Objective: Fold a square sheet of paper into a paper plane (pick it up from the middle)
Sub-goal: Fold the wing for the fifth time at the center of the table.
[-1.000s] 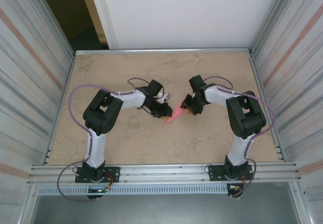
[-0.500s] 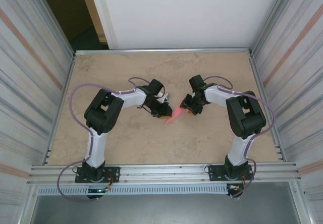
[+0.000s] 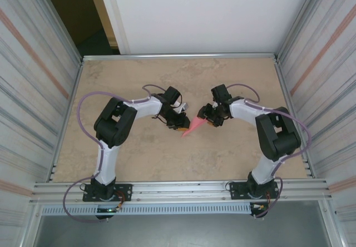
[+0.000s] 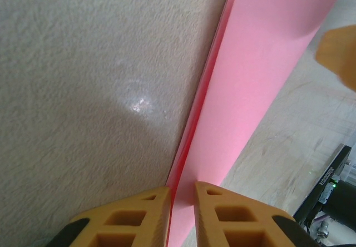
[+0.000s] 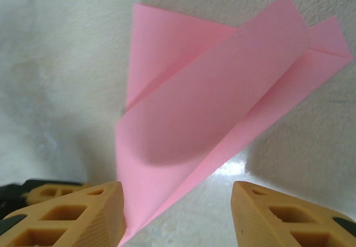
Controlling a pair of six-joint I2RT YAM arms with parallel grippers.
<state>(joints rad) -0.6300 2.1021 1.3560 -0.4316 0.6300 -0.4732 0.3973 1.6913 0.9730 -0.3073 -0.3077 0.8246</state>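
Two wrist views show more: left end effector [image 4: 181, 188] is part open over the paper plane [image 4: 261, 69]; right end effector [image 5: 177, 186] is spread wide.

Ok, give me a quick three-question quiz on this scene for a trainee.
1. True or false: the left gripper is shut on the paper.
2. Pick one. The right gripper is: A) open, B) shut on the paper, C) shut and empty.
3. In a word: is the paper flat or folded?

Key: 1 false; 2 A; 3 folded.
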